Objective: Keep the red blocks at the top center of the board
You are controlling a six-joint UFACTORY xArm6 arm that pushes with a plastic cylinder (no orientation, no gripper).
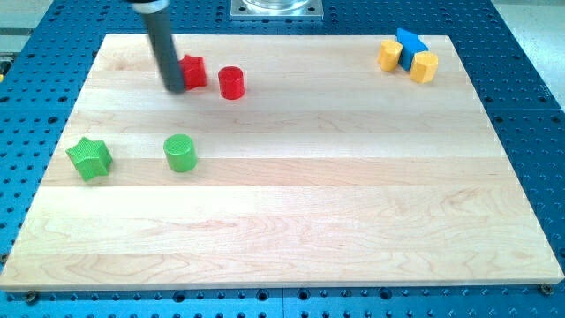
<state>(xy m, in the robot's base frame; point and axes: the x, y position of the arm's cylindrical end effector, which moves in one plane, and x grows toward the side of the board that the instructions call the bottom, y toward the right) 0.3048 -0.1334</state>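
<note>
Two red blocks sit near the view's top, left of centre: a red star-like block [192, 71] and a red cylinder [231, 82] just to its right, a small gap between them. My tip [175, 88] is at the lower left edge of the red star-like block, touching or nearly touching it. The rod rises from the tip toward the view's top left.
A green star [89, 159] and a green cylinder [180, 153] lie at the view's left. A blue block [410, 44] with two yellow blocks [389, 55] [425, 67] beside it sits at the top right. The wooden board [291, 221] lies on a blue perforated table.
</note>
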